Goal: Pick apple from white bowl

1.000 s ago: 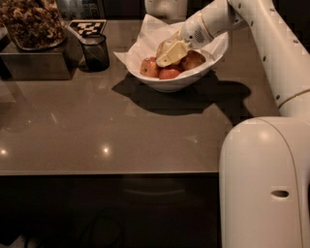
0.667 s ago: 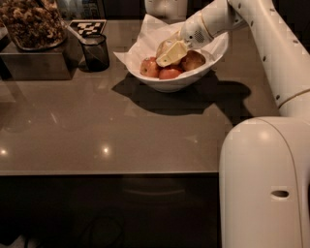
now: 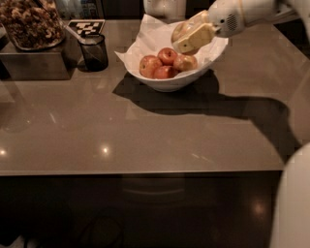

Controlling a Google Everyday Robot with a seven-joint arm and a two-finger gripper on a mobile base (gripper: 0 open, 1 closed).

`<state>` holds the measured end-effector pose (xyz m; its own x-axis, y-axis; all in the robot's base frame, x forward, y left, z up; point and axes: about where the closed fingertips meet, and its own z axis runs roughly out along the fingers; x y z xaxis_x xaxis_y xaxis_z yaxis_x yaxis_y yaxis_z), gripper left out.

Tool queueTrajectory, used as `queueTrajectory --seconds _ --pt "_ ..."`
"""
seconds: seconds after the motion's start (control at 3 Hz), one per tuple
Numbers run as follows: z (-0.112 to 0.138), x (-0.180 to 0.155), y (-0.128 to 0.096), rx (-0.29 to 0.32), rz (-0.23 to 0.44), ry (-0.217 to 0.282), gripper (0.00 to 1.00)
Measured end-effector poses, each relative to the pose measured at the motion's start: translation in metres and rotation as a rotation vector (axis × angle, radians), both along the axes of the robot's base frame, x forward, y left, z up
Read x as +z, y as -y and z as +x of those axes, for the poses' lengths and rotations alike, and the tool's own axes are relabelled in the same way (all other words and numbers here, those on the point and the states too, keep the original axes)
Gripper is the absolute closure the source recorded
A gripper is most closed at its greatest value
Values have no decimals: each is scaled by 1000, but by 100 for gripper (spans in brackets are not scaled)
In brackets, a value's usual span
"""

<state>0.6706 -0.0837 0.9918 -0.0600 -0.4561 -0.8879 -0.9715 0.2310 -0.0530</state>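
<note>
Now the apple (image 3: 180, 30) is gripped by the claw (image 3: 187, 37) above the bowl (image 3: 169, 85); 4 redder apples (image 3: 167, 56) are seen inside.

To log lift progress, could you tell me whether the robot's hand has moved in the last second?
Yes. The hand has moved up and right, from low among the small red apples to above the wide glossy white bowl.

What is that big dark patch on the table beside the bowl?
Camera view: it is shadow cast by the white bowl and the arm, whose gripper holds the apple above the bowl; the small bright spots on the table are lamp glare.
</note>
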Motion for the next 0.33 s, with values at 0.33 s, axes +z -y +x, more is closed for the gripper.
queueTrajectory --seconds 0.33 --pt "-48 27 21 -30 85 6 100"
